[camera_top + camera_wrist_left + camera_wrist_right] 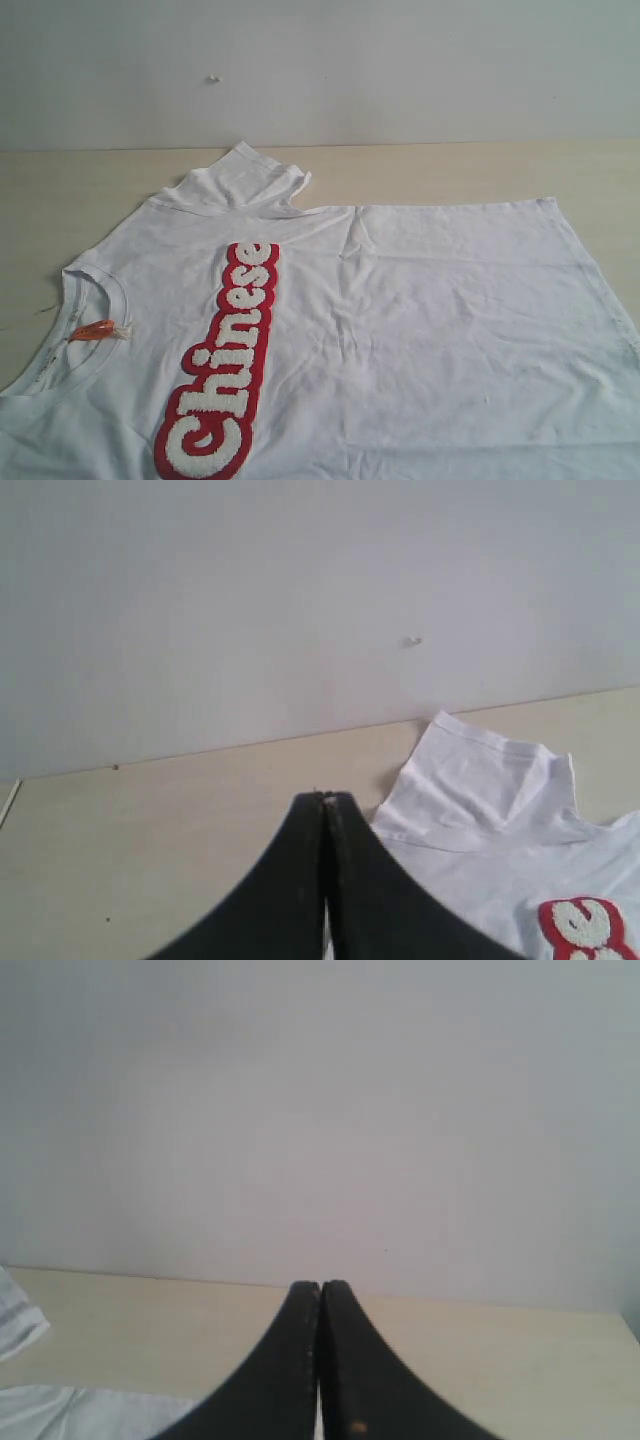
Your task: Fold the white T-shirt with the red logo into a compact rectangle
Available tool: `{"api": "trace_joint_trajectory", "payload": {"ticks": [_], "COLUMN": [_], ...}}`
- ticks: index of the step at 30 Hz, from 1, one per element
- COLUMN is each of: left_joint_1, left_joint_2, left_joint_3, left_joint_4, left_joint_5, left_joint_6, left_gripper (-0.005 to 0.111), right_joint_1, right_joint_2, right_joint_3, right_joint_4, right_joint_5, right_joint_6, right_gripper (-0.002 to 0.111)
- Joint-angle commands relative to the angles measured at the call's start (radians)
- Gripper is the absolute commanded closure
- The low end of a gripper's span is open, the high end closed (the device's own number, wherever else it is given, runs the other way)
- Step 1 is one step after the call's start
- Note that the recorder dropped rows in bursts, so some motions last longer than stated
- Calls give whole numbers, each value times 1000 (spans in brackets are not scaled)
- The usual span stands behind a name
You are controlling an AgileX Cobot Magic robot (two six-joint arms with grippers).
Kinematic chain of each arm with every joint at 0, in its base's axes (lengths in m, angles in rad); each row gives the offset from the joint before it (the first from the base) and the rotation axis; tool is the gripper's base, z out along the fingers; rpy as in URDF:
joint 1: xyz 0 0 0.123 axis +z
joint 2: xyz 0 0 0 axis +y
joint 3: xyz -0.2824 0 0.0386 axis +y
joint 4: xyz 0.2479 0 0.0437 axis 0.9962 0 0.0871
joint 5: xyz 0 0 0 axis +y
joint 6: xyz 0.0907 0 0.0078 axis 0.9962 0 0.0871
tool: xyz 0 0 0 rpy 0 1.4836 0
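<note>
White T-shirt flat on table

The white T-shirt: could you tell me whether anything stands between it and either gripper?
Nothing visible does: only pale wooden table separates the black left gripper and black right gripper from the white cotton T-shirt.

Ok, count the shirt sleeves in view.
1: a sleeve at the far edge of the white T-shirt, beyond the end of the red logo. The other probably lies outside the frame.
</note>
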Motion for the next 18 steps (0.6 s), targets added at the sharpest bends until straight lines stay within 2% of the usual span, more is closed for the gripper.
{"api": "trace_joint_trajectory", "payload": {"ticks": [1, 6, 9, 10, 11, 14, 15, 18], "left_joint_1": [-6, -32, -71, -93, -100, -105, -105, -105], "left_joint_2": [101, 217, 283, 327, 345, 378, 389, 400], "left_joint_3": [-82, -133, -163, -185, -194, -201, -201, -201], "left_joint_4": [-81, -187, -196, -198, -203, -221, -226, -228], "left_joint_5": [7, 34, 116, 196, 233, 290, 315, 401], "left_joint_6": [42, 192, 403, 566, 632, 712, 773, 914], "left_gripper": [107, 107, 107, 107, 107, 107, 107, 107], "right_joint_1": [-6, -6, -6, -6, -6, -6, -6, -6], "right_joint_2": [109, 220, 278, 314, 329, 372, 400, 445], "right_joint_3": [-57, -110, -133, -141, -143, -143, -143, -143], "right_joint_4": [3, 3, 41, 94, 133, 274, 377, 478], "right_joint_5": [18, 70, 115, 146, 163, 239, 304, 416], "right_joint_6": [-65, -223, -300, -380, -443, -652, -784, -952], "right_gripper": [108, 108, 108, 108, 108, 108, 108, 108]}}
